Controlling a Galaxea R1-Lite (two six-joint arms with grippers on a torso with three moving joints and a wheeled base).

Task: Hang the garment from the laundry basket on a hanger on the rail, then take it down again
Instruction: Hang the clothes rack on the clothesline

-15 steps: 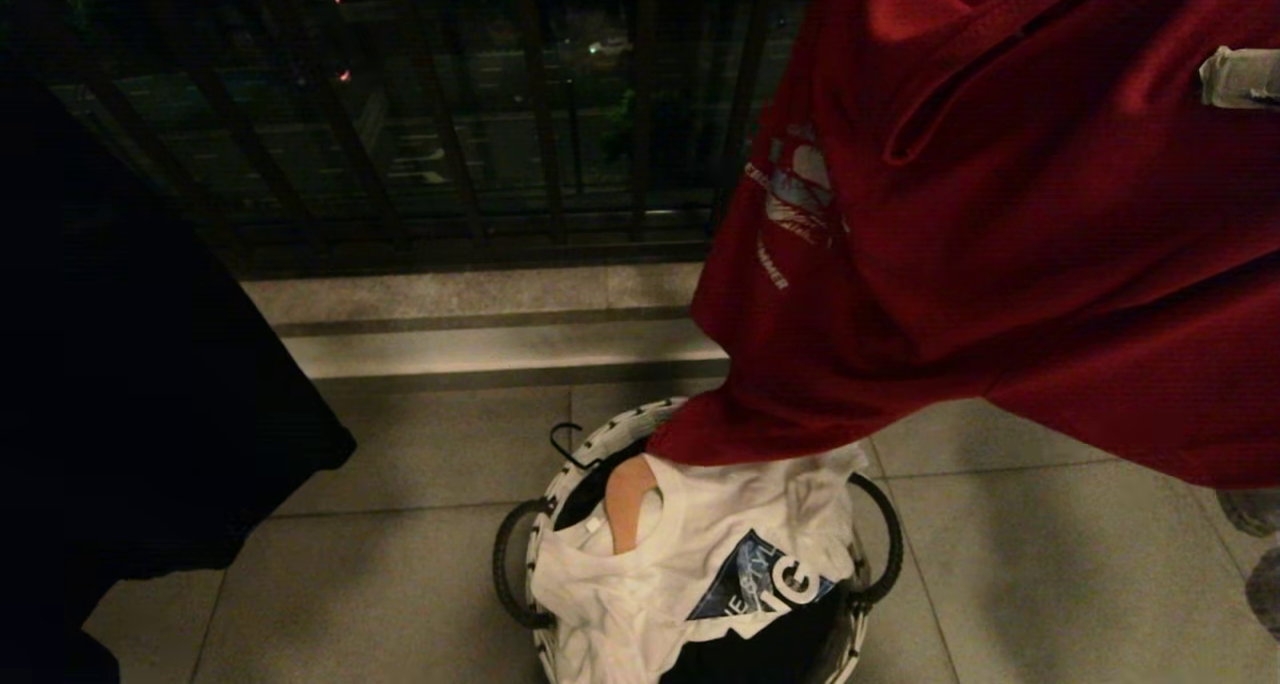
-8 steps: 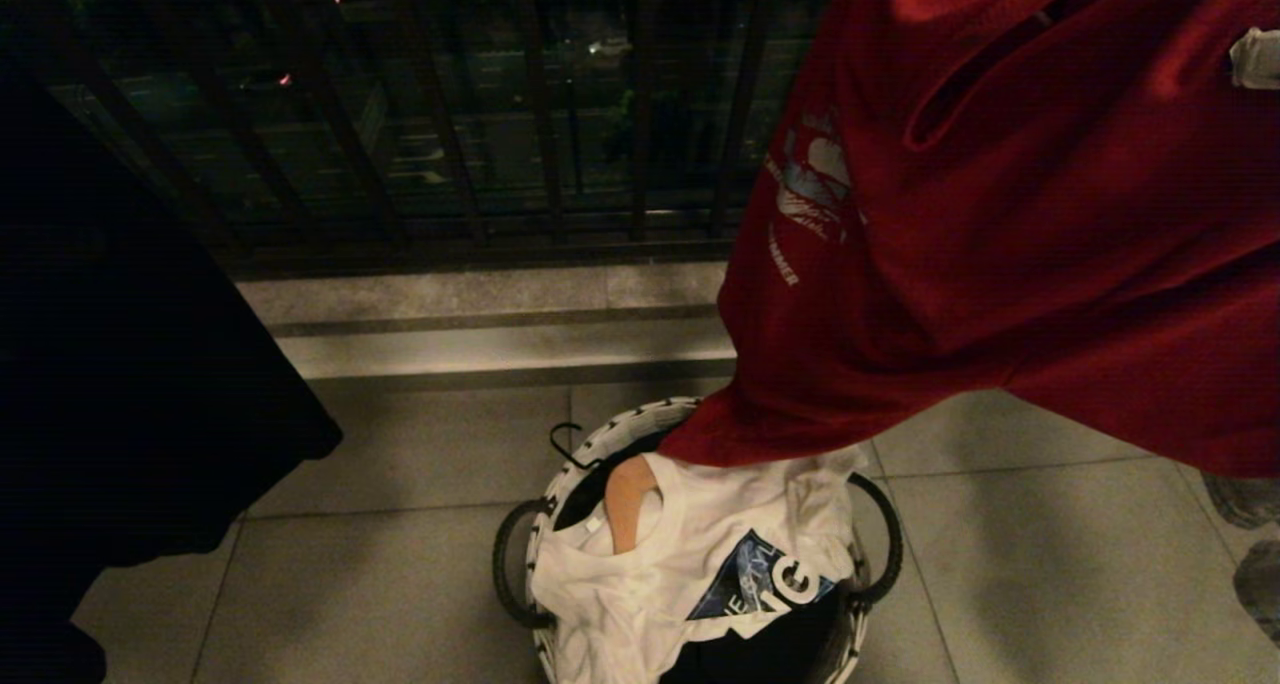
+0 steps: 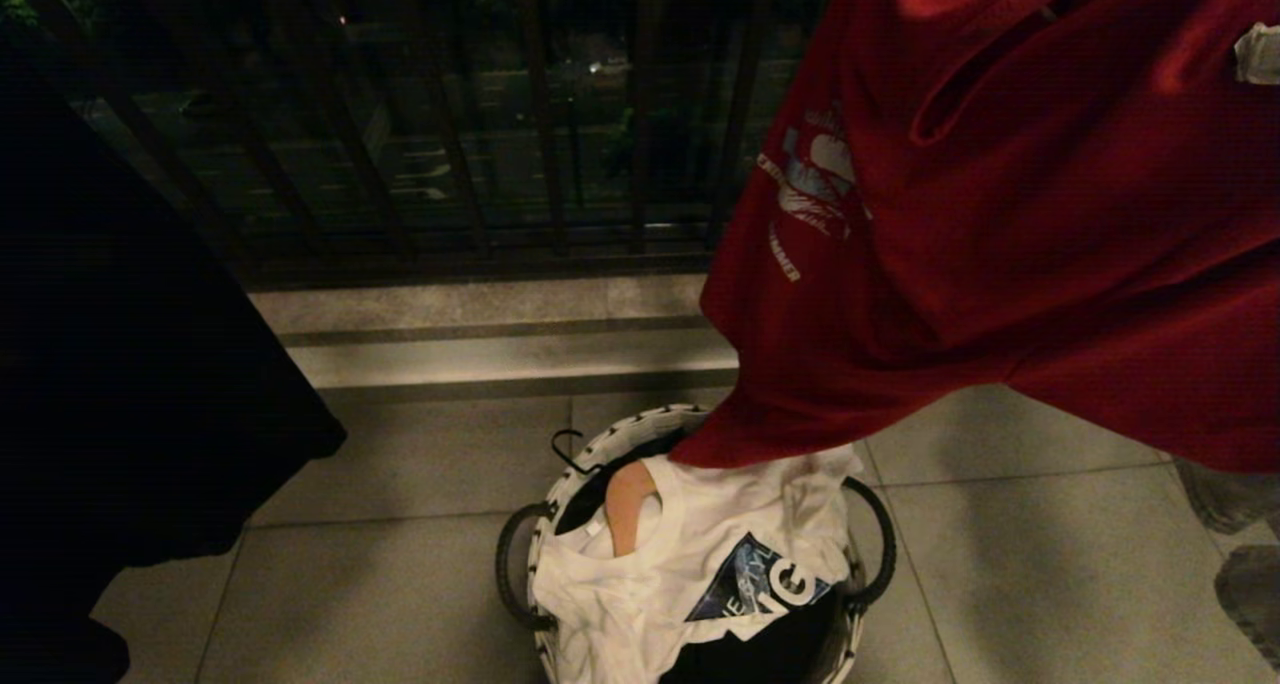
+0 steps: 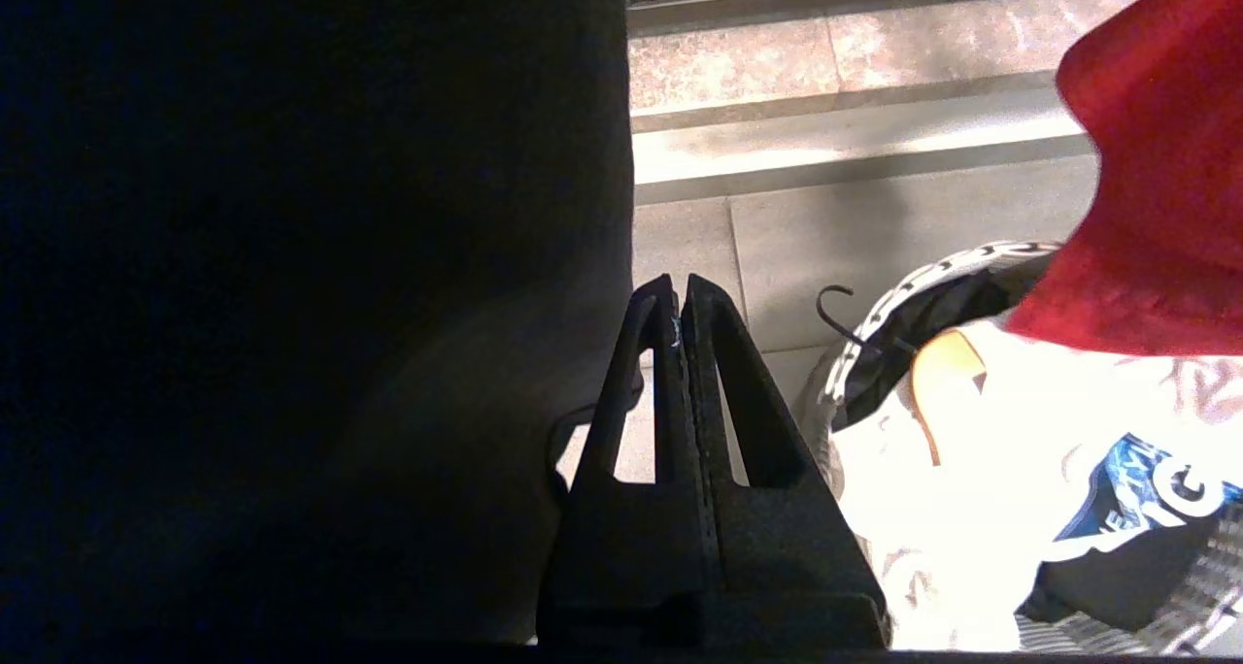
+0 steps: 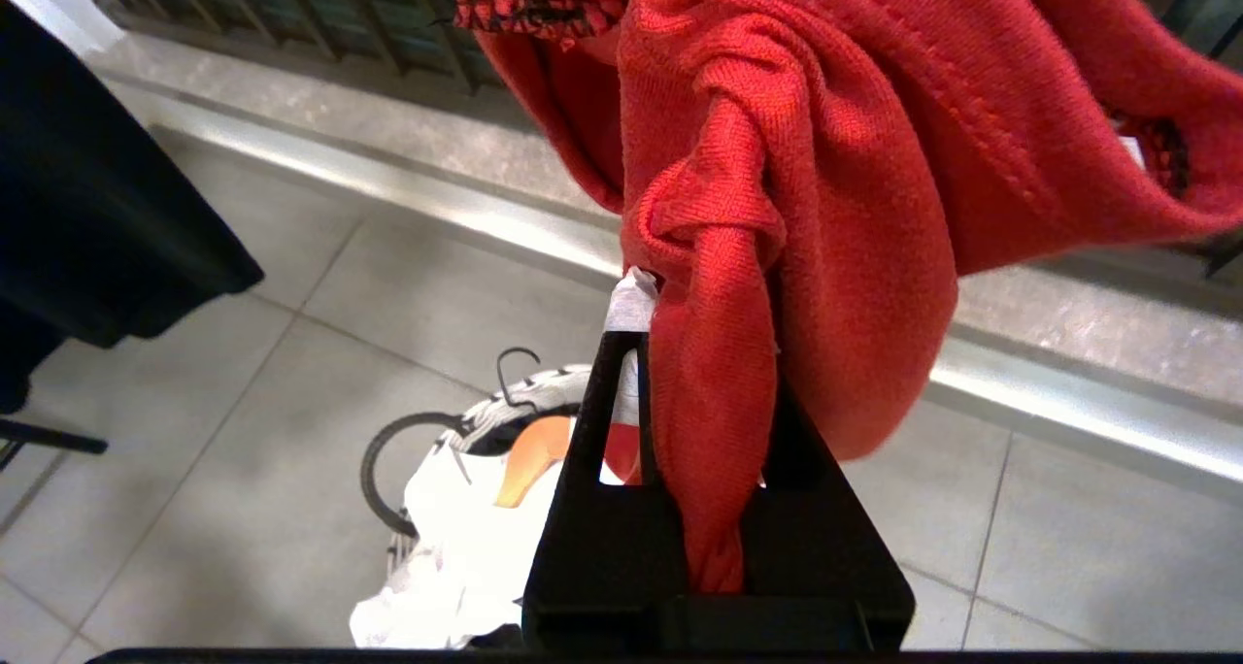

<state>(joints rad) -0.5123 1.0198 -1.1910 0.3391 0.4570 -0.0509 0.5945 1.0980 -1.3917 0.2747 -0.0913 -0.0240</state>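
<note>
Head view, shirt: the red T-shirt is held aloft at the right, its hem just over the laundry basket, so it can be lifted clear.
Head view, room: tiled floor, dark railing far.
Left wrist view: left gripper pressed together, nothing held.
Right wrist view: right gripper is pinched on bunched red fabric.

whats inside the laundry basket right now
A white T-shirt with a dark graphic fills the laundry basket, with a wooden hanger poking out. Whatever lies beneath is covered.
</note>
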